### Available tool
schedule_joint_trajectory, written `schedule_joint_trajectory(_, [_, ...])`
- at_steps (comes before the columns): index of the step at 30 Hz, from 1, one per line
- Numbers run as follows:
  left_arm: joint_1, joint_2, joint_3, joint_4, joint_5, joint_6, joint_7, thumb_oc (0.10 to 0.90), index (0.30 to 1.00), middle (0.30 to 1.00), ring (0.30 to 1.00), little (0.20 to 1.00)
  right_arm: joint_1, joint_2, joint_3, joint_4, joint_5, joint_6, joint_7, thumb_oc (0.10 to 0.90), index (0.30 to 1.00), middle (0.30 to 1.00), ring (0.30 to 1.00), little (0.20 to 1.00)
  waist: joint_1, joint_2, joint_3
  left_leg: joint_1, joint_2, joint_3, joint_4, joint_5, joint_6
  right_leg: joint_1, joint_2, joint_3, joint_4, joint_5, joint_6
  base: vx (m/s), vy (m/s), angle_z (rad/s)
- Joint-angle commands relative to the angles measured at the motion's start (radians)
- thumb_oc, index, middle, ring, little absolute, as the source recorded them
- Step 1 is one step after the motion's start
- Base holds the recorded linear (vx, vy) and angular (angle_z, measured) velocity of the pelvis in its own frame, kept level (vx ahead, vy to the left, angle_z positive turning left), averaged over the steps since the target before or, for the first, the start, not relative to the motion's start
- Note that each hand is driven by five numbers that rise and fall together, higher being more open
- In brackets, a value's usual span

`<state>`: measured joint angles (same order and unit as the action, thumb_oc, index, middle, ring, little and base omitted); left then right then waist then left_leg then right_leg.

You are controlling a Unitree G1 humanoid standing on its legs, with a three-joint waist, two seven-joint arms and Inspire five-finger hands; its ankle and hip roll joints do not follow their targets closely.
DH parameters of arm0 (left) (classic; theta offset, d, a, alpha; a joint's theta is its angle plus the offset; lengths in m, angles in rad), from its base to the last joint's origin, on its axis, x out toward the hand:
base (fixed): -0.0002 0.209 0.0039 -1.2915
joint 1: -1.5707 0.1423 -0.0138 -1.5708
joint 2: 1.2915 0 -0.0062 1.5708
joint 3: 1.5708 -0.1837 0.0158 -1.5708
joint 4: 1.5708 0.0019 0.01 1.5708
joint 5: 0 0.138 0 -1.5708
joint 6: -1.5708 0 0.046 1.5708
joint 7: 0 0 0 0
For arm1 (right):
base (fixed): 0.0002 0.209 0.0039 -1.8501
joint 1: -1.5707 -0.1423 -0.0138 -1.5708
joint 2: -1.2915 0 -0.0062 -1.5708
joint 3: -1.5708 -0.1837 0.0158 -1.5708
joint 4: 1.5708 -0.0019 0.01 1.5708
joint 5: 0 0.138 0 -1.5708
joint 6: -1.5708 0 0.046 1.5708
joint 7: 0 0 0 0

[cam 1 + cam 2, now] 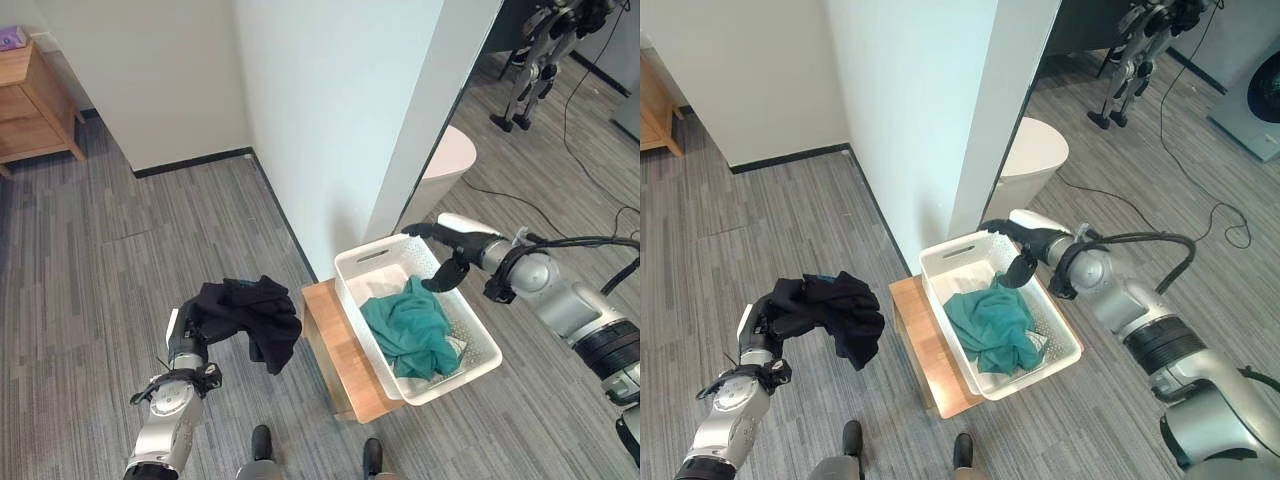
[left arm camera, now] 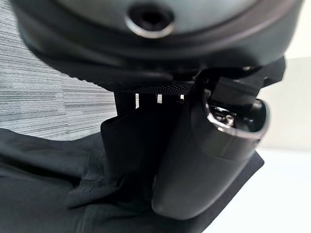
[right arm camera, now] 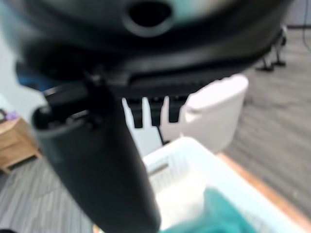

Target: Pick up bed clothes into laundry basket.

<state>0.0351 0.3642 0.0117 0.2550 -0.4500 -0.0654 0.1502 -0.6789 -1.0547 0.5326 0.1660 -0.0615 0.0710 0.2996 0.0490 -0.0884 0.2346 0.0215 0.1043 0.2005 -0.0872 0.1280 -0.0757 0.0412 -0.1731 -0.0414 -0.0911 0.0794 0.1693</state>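
Over the floor, lower left: left robot hand [image 1: 186, 338] raised, forearm pointing up and away from the robot.
L hand state: fingers and thumb curled round a black garment [image 1: 247, 315]; wrist view shows the cloth bunched between thumb and fingers.
Black garment: bunched on top of the L hand, draping off toward the basket side, hanging clear of the floor [image 1: 120, 250]; well apart from the basket.
R hand: right robot hand [image 1: 1024, 252] over the far corner of the white laundry basket [image 1: 946, 250], arm reaching in from the right, forearm about level.
R hand state: fingers straight, spread from the thumb, nothing held; thumb points down into the basket.
Teal garment [image 1: 992, 322]: lying crumpled inside the basket, just below and nearer the robot than the R hand; can't tell if the thumb touches it.
Basket: sits on a low wooden bench [image 1: 924, 345], beside a white wall corner [image 1: 940, 120].
Beyond R hand: white rounded toilet [image 1: 1032, 158] on the floor.
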Motion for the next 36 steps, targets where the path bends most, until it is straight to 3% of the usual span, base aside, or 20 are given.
schedule_joint_trajectory(1, [-0.073, 0.066, 0.031, -0.158, 0.017, -0.119, -0.015, 0.4, 0.3, 0.3, 0.3, 0.3, -0.052, -0.094, -0.096, -0.111, 0.046, -0.046, -0.089, 0.8, 0.9, 0.9, 0.9, 0.9, -0.033, -0.06, -0.078, 0.049, 0.03, 0.033, 0.0, -0.146, -0.064, 0.008, 0.002, -0.038, 0.004, -0.028, -0.037, -0.01, 0.019, -0.12])
schedule_joint_trajectory(3, [-0.105, 0.048, 0.037, -0.187, 0.03, -0.118, 0.003, 0.4, 0.3, 0.3, 0.3, 0.3, 0.173, -0.036, -0.296, -0.206, 0.011, -0.051, -0.174, 0.8, 0.9, 0.9, 0.9, 0.9, -0.088, -0.037, -0.09, 0.056, 0.034, 0.046, 0.0, -0.153, -0.061, 0.007, -0.002, -0.024, 0.004, -0.026, -0.033, 0.0, 0.028, -0.15])
schedule_joint_trajectory(5, [-0.117, 0.055, 0.017, -0.195, 0.033, -0.112, 0.007, 0.4, 0.3, 0.3, 0.3, 0.3, 0.279, 0.002, -0.378, -0.245, -0.04, -0.047, -0.181, 0.8, 0.9, 0.9, 0.9, 0.9, -0.085, -0.039, -0.098, 0.059, 0.035, 0.046, 0.0, -0.156, -0.059, 0.008, -0.002, -0.022, 0.004, -0.027, -0.032, 0.01, 0.007, -0.03])
schedule_joint_trajectory(6, [-0.144, 0.035, -0.014, -0.219, 0.019, -0.125, 0.011, 0.4, 0.3, 0.3, 0.3, 0.3, 0.405, 0.16, -0.447, -0.176, -0.149, -0.063, -0.314, 0.8, 0.9, 0.9, 0.9, 0.9, -0.117, -0.013, -0.102, 0.07, 0.037, 0.053, 0.0, -0.162, -0.053, 0.011, -0.004, -0.008, 0.005, -0.027, -0.031, 0.01, 0.013, -0.11])
schedule_joint_trajectory(7, [-0.145, 0.041, -0.02, -0.217, 0.018, -0.126, 0.012, 0.4, 0.3, 0.3, 0.3, 0.3, 0.415, 0.167, -0.454, -0.178, -0.154, -0.064, -0.317, 0.8, 0.9, 0.9, 0.9, 0.9, -0.111, -0.018, -0.105, 0.069, 0.037, 0.055, 0.0, -0.163, -0.053, 0.009, -0.004, -0.006, 0.005, -0.026, -0.031, 0.02, 0.023, -0.19])
schedule_joint_trajectory(9, [-0.175, 0.015, -0.078, -0.233, 0.029, -0.137, 0.029, 0.4, 0.3, 0.3, 0.3, 0.3, 0.473, 0.326, -0.437, -0.019, -0.257, -0.042, -0.443, 0.8, 0.9, 0.9, 0.9, 0.9, -0.142, 0.005, -0.107, 0.09, 0.037, 0.062, 0.0, -0.178, -0.044, 0.017, -0.004, 0.012, 0.008, -0.034, -0.031, 0.04, 0.032, -0.21])
schedule_joint_trajectory(11, [-0.194, 0.0, -0.113, -0.241, 0.036, -0.136, 0.034, 0.4, 0.3, 0.3, 0.3, 0.3, 0.516, 0.444, -0.402, 0.143, -0.311, -0.011, -0.502, 0.8, 0.9, 0.9, 0.9, 0.9, -0.17, 0.019, -0.114, 0.099, 0.037, 0.071, 0.0, -0.177, -0.039, 0.018, -0.003, 0.03, 0.008, -0.029, -0.035, 0.03, 0.027, -0.17])
schedule_joint_trajectory(13, [-0.201, -0.01, -0.127, -0.264, 0.02, -0.139, 0.022, 0.4, 0.3, 0.3, 0.3, 0.3, 0.567, 0.498, -0.376, 0.276, -0.349, 0.011, -0.52, 0.8, 0.9, 0.9, 0.9, 0.9, -0.196, 0.034, -0.119, 0.11, 0.038, 0.076, 0.0, -0.179, -0.039, 0.023, -0.002, 0.042, 0.008, -0.033, -0.036, 0.03, 0.022, -0.25])
schedule_joint_trajectory(17, [-0.245, -0.042, -0.241, -0.329, -0.153, -0.135, -0.094, 0.4, 0.3, 0.3, 0.3, 0.3, 0.617, 0.641, -0.334, 0.928, -0.273, 0.086, -0.498, 0.8, 0.9, 0.9, 0.9, 0.9, -0.25, 0.069, -0.121, 0.129, 0.039, 0.086, 0.0, -0.183, -0.042, 0.034, 0.001, 0.066, 0.007, -0.042, -0.036, 0.0, 0.037, -0.09])
schedule_joint_trajectory(20, [-0.266, -0.037, -0.26, -0.4, -0.165, -0.14, -0.133, 0.4, 0.3, 0.3, 0.3, 0.3, 0.66, 0.689, -0.318, 1.185, -0.281, 0.136, -0.402, 0.8, 0.9, 0.9, 0.9, 0.9, -0.253, 0.081, -0.123, 0.126, 0.041, 0.08, 0.0, -0.178, -0.046, 0.037, 0.002, 0.061, 0.005, -0.046, -0.041, -0.01, 0.0, -0.16])
schedule_joint_trajectory(22, [-0.265, -0.032, -0.263, -0.436, -0.157, -0.145, -0.141, 0.4, 0.3, 0.3, 0.3, 0.3, 0.684, 0.692, -0.331, 1.23, -0.268, 0.134, -0.382, 0.8, 0.9, 0.9, 0.9, 0.9, -0.253, 0.083, -0.121, 0.129, 0.041, 0.076, 0.0, -0.178, -0.046, 0.044, 0.001, 0.057, 0.006, -0.05, -0.042, 0.0, -0.001, -0.03])
schedule_joint_trajectory(26, [-0.268, -0.007, -0.198, -0.518, -0.084, -0.185, -0.1, 0.4, 0.3, 0.3, 0.3, 0.3, 0.787, 0.73, -0.426, 1.234, -0.118, 0.106, -0.369, 0.8, 0.9, 0.9, 0.9, 0.9, -0.274, 0.093, -0.111, 0.136, 0.042, 0.075, 0.0, -0.174, -0.049, 0.048, 0.001, 0.059, 0.015, -0.058, -0.047, -0.02, 0.001, -0.02])
schedule_joint_trajectory(30, [-0.241, 0.0, -0.155, -0.511, -0.029, -0.195, -0.038, 0.4, 0.3, 0.3, 0.3, 0.3, 0.782, 0.788, -0.394, 1.198, -0.089, 0.096, -0.369, 0.8, 0.9, 0.9, 0.9, 0.9, -0.274, 0.1, -0.116, 0.143, 0.044, 0.077, 0.0, -0.178, -0.049, 0.047, 0.001, 0.058, 0.018, -0.057, -0.048, -0.01, 0.002, -0.04])
schedule_joint_trajectory(31, [-0.492, 0.124, -0.148, -0.502, -0.068, -0.207, 0.023, 0.4, 0.3, 0.3, 0.3, 0.3, 0.795, 0.773, -0.365, 1.187, -0.086, 0.078, -0.368, 0.8, 0.9, 0.9, 0.9, 0.9, -0.293, 0.113, -0.136, 0.15, 0.045, 0.085, 0.0, -0.181, -0.049, 0.052, -0.001, 0.061, 0.018, -0.06, -0.044, 0.05, 0.008, -0.01])
schedule_joint_trajectory(32, [-0.555, 0.187, -0.122, -0.475, -0.071, -0.243, 0.06, 0.4, 0.3, 0.3, 0.3, 0.3, 0.783, 0.787, -0.36, 1.168, -0.055, 0.066, -0.378, 0.8, 0.9, 0.9, 0.9, 0.9, -0.297, 0.113, -0.134, 0.155, 0.045, 0.088, 0.0, -0.179, -0.052, 0.053, -0.001, 0.061, 0.02, -0.059, -0.041, 0.04, -0.008, 0.02])
schedule_joint_trajectory(36, [-0.61, 0.244, -0.127, -0.357, 0.055, -0.192, 0.143, 0.4, 0.3, 0.3, 0.3, 0.3, 0.755, 0.814, -0.336, 1.174, -0.027, 0.075, -0.38, 0.8, 0.9, 0.9, 0.9, 0.9, -0.277, 0.105, -0.142, 0.143, 0.042, 0.076, 0.0, -0.166, -0.054, 0.045, 0.002, 0.053, 0.018, -0.049, -0.039, -0.02, -0.015, -0.04])
